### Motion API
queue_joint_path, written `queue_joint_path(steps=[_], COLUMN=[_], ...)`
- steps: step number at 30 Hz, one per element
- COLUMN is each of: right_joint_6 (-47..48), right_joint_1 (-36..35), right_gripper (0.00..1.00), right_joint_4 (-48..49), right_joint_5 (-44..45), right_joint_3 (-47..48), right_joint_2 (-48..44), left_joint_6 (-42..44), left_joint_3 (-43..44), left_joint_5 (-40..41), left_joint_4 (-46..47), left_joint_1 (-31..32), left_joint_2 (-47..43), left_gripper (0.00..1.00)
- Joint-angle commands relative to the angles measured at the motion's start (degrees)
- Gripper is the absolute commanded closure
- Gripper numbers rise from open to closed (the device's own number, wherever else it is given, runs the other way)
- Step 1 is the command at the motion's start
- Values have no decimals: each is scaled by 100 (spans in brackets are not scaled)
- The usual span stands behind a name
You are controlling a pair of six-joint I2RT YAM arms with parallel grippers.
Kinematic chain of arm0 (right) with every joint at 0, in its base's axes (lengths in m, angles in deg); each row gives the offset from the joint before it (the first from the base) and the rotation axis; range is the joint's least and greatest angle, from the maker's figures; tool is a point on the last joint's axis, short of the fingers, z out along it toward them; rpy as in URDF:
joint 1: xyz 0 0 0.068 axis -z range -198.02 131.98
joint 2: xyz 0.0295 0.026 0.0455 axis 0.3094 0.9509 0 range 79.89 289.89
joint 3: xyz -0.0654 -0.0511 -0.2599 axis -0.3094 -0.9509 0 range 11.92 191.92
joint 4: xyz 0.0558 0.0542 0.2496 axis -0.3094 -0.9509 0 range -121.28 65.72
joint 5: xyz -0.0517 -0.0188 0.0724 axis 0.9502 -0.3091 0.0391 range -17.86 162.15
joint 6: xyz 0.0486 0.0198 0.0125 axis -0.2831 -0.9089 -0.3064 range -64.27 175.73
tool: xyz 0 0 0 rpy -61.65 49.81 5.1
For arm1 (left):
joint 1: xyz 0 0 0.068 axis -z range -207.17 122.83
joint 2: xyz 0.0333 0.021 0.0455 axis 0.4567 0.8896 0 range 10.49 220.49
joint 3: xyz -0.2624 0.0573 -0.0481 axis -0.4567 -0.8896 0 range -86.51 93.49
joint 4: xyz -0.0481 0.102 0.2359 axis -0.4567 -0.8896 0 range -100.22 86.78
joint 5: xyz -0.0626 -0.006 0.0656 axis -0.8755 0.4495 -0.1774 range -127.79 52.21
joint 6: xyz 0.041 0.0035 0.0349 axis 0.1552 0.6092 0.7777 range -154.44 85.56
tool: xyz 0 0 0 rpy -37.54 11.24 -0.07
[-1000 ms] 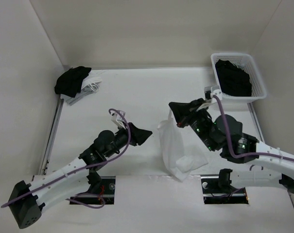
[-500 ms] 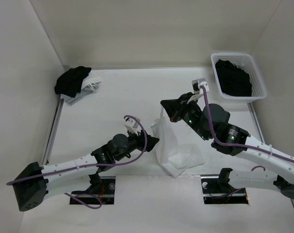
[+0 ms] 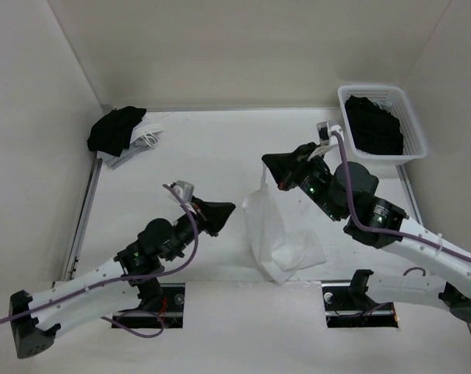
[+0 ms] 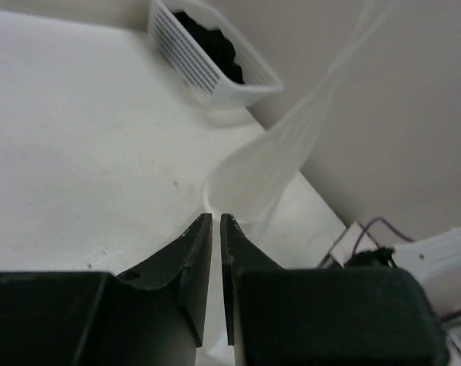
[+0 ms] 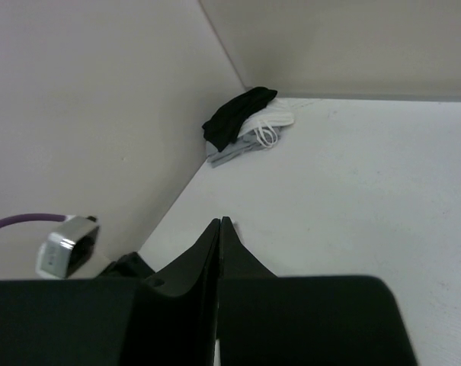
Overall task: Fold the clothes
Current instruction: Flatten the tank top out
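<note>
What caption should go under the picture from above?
The right tool holds up a white top; the left tool is beside it.

The white table (image 3: 219, 148) bears a black bundle (image 3: 114, 128), a basket (image 3: 349, 117) and the camisole's (image 3: 293, 253) lower end.

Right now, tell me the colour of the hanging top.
Plain white camisole, clearest in the top external view.

We see a white slatted basket (image 3: 413, 149) holding black garments (image 3: 373, 125) far right, and a black bundle (image 3: 114, 129) far left on the tabletop (image 3: 212, 156).
</note>
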Motion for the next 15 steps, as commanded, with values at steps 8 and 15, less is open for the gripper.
queue_joint_path(steps=[8,15], right_joint_6=[-177,-89], right_joint_1=[861,861], right_gripper=[100,100], right_joint_4=[443,470], right_joint_5=[-861,-1019], right_joint_3=[986,977], right_joint_2=[1904,1544], left_joint_6=[-451,-232], left_joint_3=[-49,-366], left_joint_5=[-966,-1162], left_joint_4=[125,1084], left_joint_1=[-1742,-1558], left_joint_2=[625,1065], left_gripper=[91,51])
